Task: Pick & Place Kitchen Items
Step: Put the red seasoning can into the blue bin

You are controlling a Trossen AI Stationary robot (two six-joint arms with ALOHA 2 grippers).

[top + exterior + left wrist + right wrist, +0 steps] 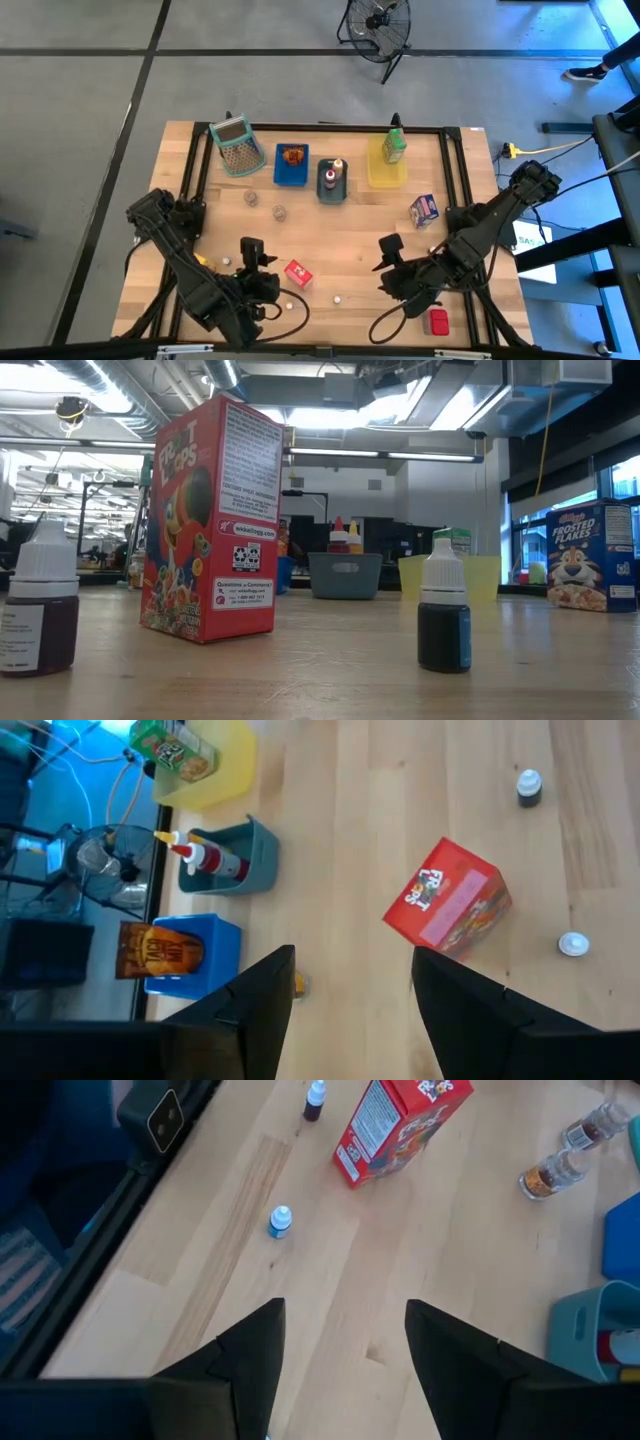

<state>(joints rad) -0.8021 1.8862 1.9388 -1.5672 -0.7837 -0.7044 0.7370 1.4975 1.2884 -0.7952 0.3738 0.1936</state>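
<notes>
Near edge: left gripper (252, 252) and right gripper (388, 250) hover, fingers spread, holding nothing. Red cardboard cereal carton (298, 273) stands between them, two small white-capped bottles (338, 298) nearby. Far row, three trays: blue (291, 176) holds brown packet (292, 155), grey (331, 190) a bottle, yellow (386, 172) green carton (394, 147). The low and wrist views show labels.

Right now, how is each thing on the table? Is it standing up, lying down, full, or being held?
Froot Loops box: standing, not held.
Frosted Flakes box: on the table, not held.
Blue tray: holds a brown packet.
Grey tray: holds bottles.
Yellow tray: holds a green carton.
Box grater: on the table, not held.
Left gripper: open, empty.
Right gripper: open, empty.
</notes>
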